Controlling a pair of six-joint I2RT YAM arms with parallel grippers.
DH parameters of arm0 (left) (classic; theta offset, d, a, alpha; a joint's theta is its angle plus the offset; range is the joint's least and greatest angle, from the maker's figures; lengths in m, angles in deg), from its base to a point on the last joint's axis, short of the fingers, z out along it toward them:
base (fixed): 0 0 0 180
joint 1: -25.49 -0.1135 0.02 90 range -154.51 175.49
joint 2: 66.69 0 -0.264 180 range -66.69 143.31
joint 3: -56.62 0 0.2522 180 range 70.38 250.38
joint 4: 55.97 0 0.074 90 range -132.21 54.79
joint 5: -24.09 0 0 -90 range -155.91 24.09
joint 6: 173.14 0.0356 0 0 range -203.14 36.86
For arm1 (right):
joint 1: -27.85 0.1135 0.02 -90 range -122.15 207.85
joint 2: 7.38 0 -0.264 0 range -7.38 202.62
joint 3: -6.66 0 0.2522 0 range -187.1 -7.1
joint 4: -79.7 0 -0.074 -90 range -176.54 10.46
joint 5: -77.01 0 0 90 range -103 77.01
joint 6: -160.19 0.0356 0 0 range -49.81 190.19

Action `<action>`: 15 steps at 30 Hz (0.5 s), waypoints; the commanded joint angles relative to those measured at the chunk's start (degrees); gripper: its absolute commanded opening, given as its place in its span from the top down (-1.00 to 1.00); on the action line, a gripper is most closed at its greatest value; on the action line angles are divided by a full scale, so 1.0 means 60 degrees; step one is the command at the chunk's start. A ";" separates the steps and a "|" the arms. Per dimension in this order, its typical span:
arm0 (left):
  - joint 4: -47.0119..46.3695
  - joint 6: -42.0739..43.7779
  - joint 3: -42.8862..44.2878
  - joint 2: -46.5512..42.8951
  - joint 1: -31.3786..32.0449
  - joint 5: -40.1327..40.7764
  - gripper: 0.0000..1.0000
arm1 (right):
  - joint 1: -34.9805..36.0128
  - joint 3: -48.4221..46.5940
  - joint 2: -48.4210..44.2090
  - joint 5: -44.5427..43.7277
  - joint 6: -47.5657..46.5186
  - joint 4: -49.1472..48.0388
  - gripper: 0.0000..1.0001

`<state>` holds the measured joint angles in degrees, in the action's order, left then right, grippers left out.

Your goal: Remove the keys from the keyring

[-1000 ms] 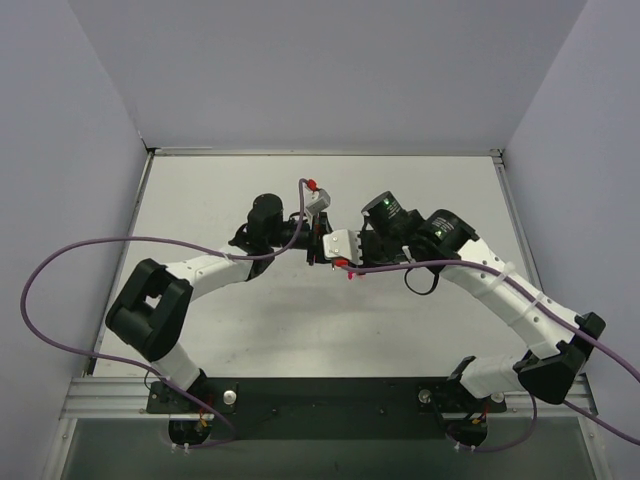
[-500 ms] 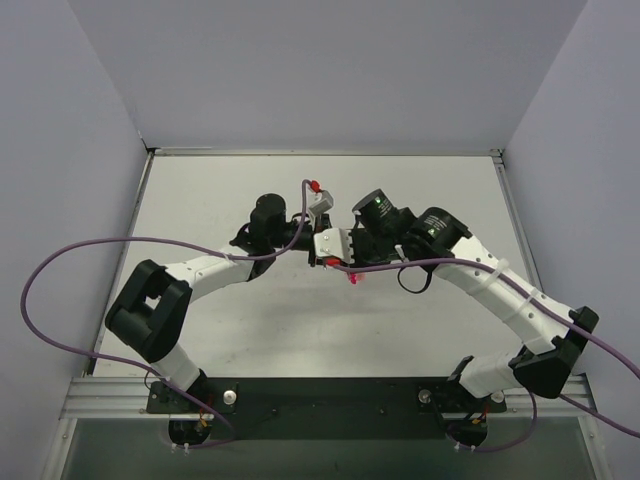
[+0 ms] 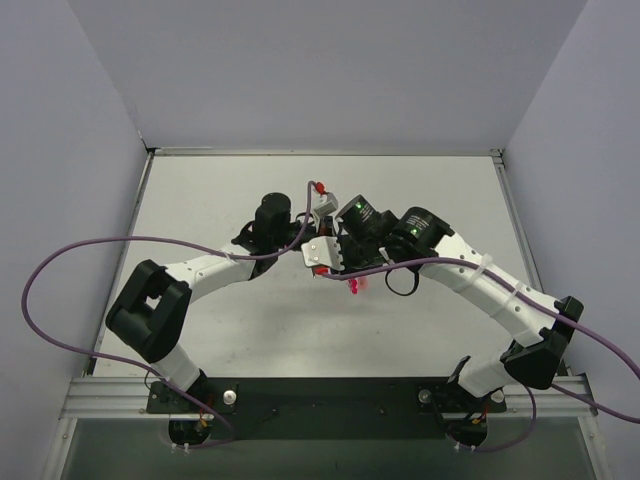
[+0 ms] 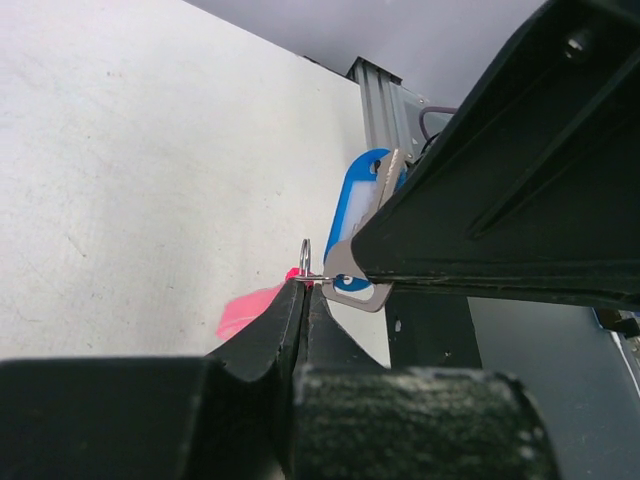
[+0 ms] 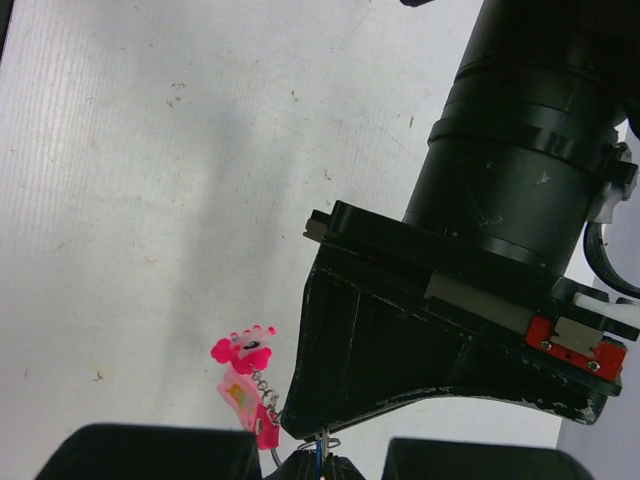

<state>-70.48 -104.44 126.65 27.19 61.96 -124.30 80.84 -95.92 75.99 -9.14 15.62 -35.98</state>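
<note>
The thin silvery wire keyring (image 4: 305, 256) is pinched at the very tips of the left fingers (image 4: 283, 322), which are clenched tight on its lower edge. The loop stands upright just above them. Hooked on the ring, to its right in the left wrist view, is the blue plastic-headed key with a short silvery blade (image 4: 359, 212). Its metal end touches the ring and its blue head lies against the underside of the black right fingers (image 4: 500, 205).

Those right fingers are also closed. From the right wrist camera only a sliver of blue shows between their tips, so they seem to be gripping the blue key, though the view is too tight to be sure. The ring sits directly above those tips, between them and the tips of the left arm's black fingers.

A bright pink figure charm and a pink tag dangle from the ring to one side of both sets of fingers, held by neither. From above, the two arms meet nose to nose over the middle of the white worktop (image 3: 430, 190), with the pink charm and tag hanging just beneath the meeting point, clear of the surface.
</note>
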 commanded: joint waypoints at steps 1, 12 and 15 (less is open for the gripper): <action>0.0842 0.0648 0.0596 -0.0091 -0.0013 0.1042 1.00 | 0.0118 0.0051 -0.0492 -0.0057 -0.0017 0.0200 1.00; 0.1710 0.0826 0.0656 -0.0120 -0.0335 0.2759 1.00 | -0.0233 0.0593 -0.1004 -0.0321 0.0071 -0.0209 1.00; 0.1387 0.0475 0.0481 -0.0193 -0.0643 0.2788 1.00 | -0.0613 0.0988 -0.1311 -0.0161 0.0115 -0.0443 1.00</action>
<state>-62.15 -100.66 130.28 27.17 61.47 -114.80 78.83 -92.01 73.11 -11.52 15.27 -38.25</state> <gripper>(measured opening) 0.021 0.063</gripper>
